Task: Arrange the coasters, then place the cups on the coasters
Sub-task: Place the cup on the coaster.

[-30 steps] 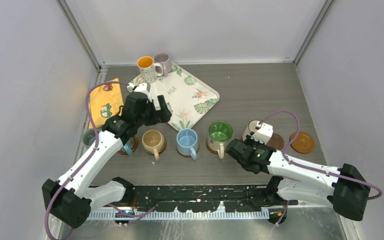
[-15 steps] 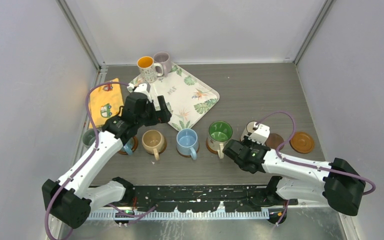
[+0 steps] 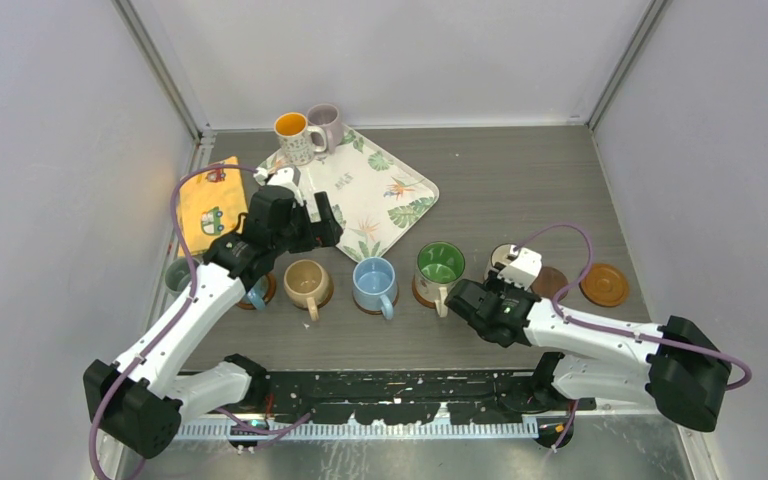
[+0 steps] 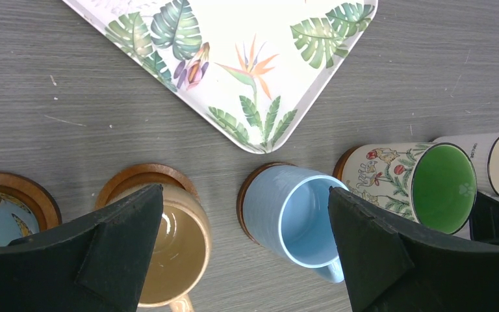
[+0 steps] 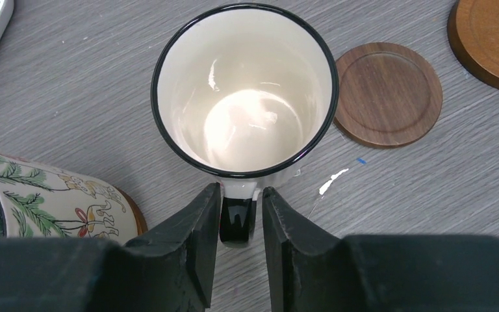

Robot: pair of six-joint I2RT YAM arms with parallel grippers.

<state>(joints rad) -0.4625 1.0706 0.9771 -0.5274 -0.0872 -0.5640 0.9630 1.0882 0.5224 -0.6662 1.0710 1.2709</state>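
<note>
A cream cup (image 5: 243,91) with a black rim stands upright on the table (image 3: 520,180), right of the green-inside cup (image 3: 440,265). Its black handle (image 5: 237,221) lies between the fingers of my right gripper (image 5: 240,190), which is open: the left finger touches the handle and a thin gap shows at the right finger. Bare beside it lie a dark brown coaster (image 5: 388,94) and an orange-brown coaster (image 3: 603,284). My left gripper (image 4: 245,190) hangs wide open above the tan cup (image 4: 169,260) and light blue cup (image 4: 299,214), both on coasters.
The leaf-patterned tray (image 3: 400,195) lies behind the row, with an orange-inside cup (image 3: 293,135) and a mauve cup (image 3: 325,122) at its far corner. A yellow cloth (image 3: 210,205) is at the left. A grey-green cup (image 3: 175,272) stands by the left wall.
My right arm has shifted slightly left at the cream cup, and its fingers have eased apart from the handle. The left arm has not moved.
</note>
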